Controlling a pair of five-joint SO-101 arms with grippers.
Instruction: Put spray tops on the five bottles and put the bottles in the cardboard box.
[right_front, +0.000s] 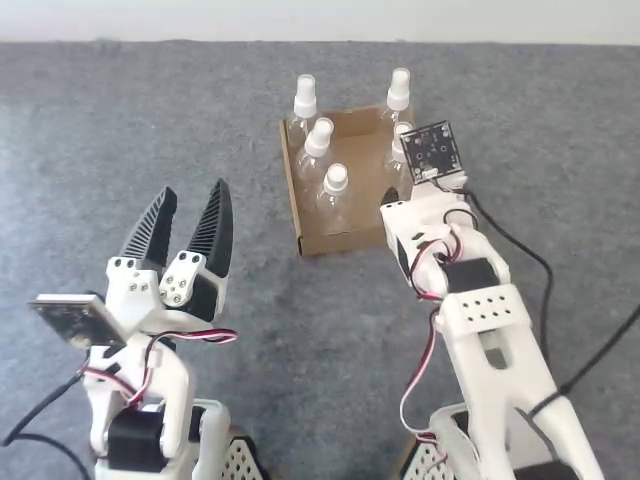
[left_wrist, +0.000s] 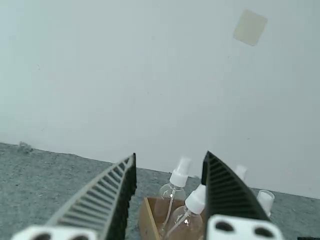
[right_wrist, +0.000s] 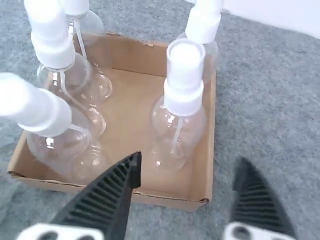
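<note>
Currently the left gripper (right_front: 195, 190) is raised high, close to its own base, over the left part of the grey carpet (right_front: 120, 120) and well apart from the box (right_front: 340, 243). Its fingers are spread apart with nothing between them, tips aimed toward the far wall (left_wrist: 150, 75). On its wrist camera I see the box and some bottle tops farther off, framed between the two fingers.

The right arm (right_front: 490, 330) is stretched forward, wrist over the near right part of the box. The right gripper (right_wrist: 189, 160) points down at the box's near edge. Its fingers are wide apart, holding nothing and touching no bottle. The closest bottle (right_wrist: 180, 125) stands upright just beyond the gap, beside the box's right wall.

I count five clear round bottles, all upright. Each has a white spray top (right_wrist: 185, 75) on, and some show a thin tube running down inside.
- The front-middle bottle (right_front: 335, 195) and the one behind it (right_front: 318, 150) are inside the box, close together.
- The far-left bottle (right_front: 304, 100) stands at the back wall, and the right wrist camera shows it inside.
- The far-right bottle (right_front: 399, 92) is at the back right corner. I can't tell whether it's inside or just behind the wall.

The box is shallow open-topped cardboard, flat on the carpet ahead of the arms, nearer the right one.
</note>
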